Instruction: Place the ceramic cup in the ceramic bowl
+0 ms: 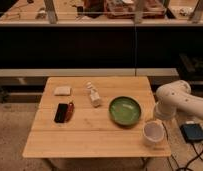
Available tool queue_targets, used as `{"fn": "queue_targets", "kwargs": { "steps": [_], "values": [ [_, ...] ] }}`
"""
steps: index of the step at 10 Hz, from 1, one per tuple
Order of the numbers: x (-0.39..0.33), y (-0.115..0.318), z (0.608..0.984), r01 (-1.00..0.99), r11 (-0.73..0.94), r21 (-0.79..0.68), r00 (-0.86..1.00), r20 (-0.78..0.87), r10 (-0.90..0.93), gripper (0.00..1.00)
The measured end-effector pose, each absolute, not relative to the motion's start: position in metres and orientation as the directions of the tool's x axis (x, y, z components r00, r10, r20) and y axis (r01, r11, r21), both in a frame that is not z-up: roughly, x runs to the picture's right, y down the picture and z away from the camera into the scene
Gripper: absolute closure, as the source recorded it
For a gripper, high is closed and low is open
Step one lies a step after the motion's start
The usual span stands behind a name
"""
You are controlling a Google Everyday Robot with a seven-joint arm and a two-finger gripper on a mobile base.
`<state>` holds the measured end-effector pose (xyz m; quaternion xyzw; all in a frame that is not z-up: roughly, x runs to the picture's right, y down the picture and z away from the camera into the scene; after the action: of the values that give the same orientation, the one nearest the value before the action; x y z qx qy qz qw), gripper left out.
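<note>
The ceramic cup (153, 133), small, white and pale inside, stands upright near the table's front right corner. The ceramic bowl (125, 110), wide and glossy green, sits to the cup's left and a little farther back, with nothing in it. My white arm (177, 100) reaches in from the right, beyond the table's right edge. Its gripper (158, 118) points down at the far right side of the cup, just above its rim.
A white bottle-like figure (93, 94) lies left of the bowl. A small white block (62, 90) and a black flat object with a red piece beside it (62, 112) lie on the left of the wooden table (95, 137). A black device with a cable (193, 132) lies on the floor at right.
</note>
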<state>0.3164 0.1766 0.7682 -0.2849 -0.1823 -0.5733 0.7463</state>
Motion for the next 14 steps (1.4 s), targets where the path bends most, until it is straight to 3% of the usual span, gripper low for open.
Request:
{"fn": "queue_targets", "kwargs": {
  "steps": [7, 11, 14],
  "values": [
    [0.315, 0.050, 0.786, 0.950, 0.252, -0.183, 0.310, 0.614, -0.725, 0.26],
    [0.340, 0.057, 0.771, 0.938, 0.280, -0.203, 0.343, 0.657, -0.671, 0.26],
    [0.367, 0.105, 0.722, 0.927, 0.318, -0.197, 0.363, 0.681, -0.636, 0.26]
  ]
}}
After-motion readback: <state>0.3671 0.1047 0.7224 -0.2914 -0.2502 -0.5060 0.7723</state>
